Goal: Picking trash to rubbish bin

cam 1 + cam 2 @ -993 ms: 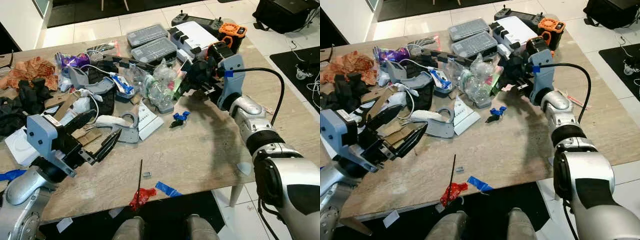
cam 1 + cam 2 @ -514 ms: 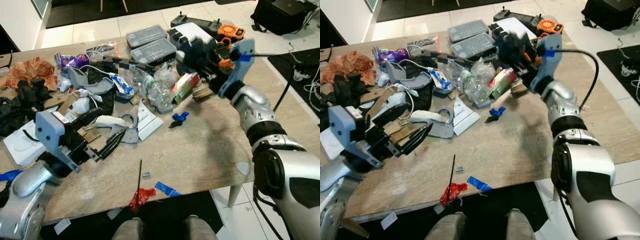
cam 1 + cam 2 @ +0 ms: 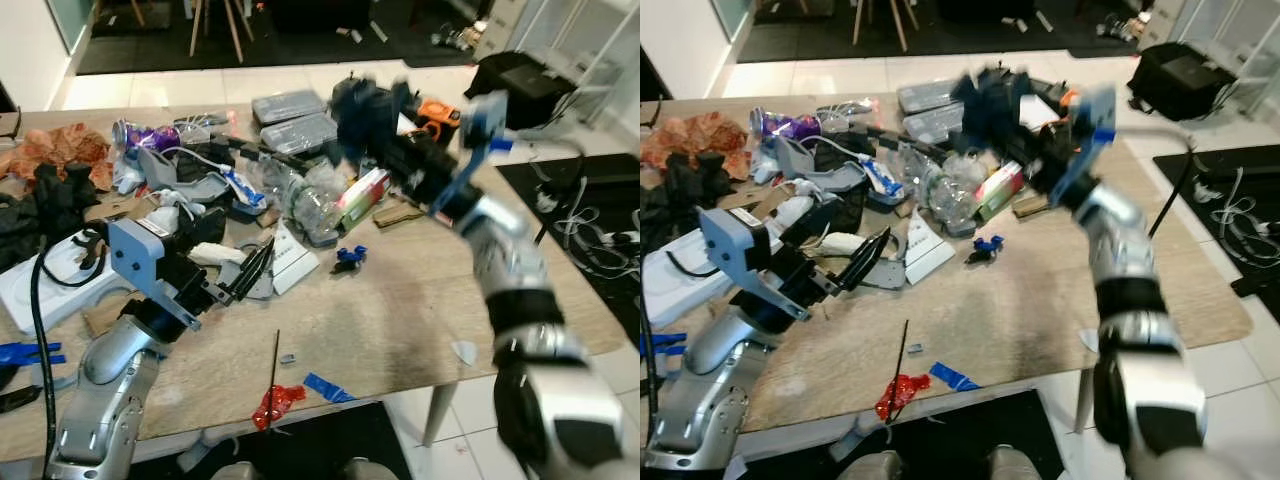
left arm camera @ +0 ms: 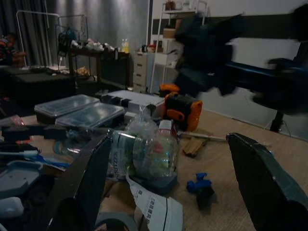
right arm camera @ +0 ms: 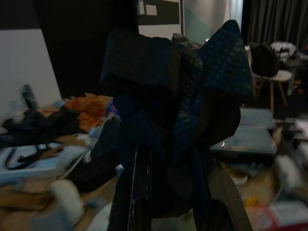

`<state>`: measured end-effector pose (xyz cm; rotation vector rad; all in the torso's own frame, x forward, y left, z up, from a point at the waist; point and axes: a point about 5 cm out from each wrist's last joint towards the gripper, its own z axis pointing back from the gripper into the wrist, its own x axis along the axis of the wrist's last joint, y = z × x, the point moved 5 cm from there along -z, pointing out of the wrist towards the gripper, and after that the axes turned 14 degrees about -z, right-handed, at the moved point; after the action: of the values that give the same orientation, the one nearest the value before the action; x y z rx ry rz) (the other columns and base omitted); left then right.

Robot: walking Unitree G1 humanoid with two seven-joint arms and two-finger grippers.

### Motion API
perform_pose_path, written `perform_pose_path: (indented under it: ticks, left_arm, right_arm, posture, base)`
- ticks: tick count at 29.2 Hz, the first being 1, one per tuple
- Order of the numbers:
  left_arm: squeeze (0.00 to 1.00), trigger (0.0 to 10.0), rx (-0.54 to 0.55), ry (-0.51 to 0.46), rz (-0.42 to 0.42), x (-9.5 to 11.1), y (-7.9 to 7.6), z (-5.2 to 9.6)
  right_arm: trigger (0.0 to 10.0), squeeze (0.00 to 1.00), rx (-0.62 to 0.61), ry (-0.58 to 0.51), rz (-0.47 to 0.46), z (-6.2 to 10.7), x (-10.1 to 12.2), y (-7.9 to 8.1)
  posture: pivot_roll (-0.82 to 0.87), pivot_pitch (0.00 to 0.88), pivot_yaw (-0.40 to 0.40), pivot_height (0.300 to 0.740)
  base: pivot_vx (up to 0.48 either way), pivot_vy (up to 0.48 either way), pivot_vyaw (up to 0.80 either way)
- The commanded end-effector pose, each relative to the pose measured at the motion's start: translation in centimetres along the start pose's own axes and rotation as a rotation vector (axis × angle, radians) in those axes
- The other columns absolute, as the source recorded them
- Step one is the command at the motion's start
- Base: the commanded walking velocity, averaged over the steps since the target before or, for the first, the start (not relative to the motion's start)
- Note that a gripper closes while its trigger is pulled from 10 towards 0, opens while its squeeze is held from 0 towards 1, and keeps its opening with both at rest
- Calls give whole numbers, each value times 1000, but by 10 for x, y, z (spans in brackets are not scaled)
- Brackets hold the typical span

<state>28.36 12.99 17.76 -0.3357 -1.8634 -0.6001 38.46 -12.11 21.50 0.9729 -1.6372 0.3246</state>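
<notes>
My right gripper (image 3: 392, 138) is raised above the back of the table, shut on a dark blue-black crumpled bundle (image 5: 178, 106). The arm is blurred by motion. My left gripper (image 3: 256, 272) hovers low over the table's left half, open with nothing between its fingers (image 4: 89, 180). It points at a crushed clear plastic bottle (image 3: 312, 195) in the middle of the clutter. A red wrapper (image 3: 278, 403) and a blue tape strip (image 3: 328, 387) lie near the front edge. A small blue clip (image 3: 347, 257) sits in front of the bottle.
Two grey cases (image 3: 292, 108) and an orange tool (image 3: 441, 112) stand at the table's back. Crumpled brown paper (image 3: 50, 150), black cloths (image 3: 45, 195) and a white device (image 3: 45, 285) crowd the left. A black bag (image 3: 520, 85) lies on the floor to the right.
The right arm has lifted the dark bundle off the clutter, up and leftward. The left gripper has reached forward toward the bottle. The camera has tilted up.
</notes>
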Motion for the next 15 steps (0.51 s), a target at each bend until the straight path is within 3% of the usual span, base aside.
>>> perform_pose_path:
  ticks: [1,5,7,15]
  left_arm:
    - [0,10000,43,11,-16,-7,2,-2]
    - [0,10000,94,10,-21,-11,8,-3]
    - [0,10000,106,17,-32,-14,9,-5]
    - [0,10000,169,91,-60,-33,20,-13]
  right_arm:
    - [10000,0,-47,-52,-4,5,4,6]
    - [10000,0,-110,-80,-55,15,-6,14]
    - [10000,0,-99,-41,-13,19,-13,15]
    - [10000,0,-184,-8,-104,22,-36,7]
  posture:
    - [38,0,-69,740]
    - [26,0,-72,740]
    - [22,0,-76,740]
    - [29,0,-48,740]
  base:
    - [0,0,0]
    - [0,0,0]
    - [0,0,0]
    - [0,0,0]
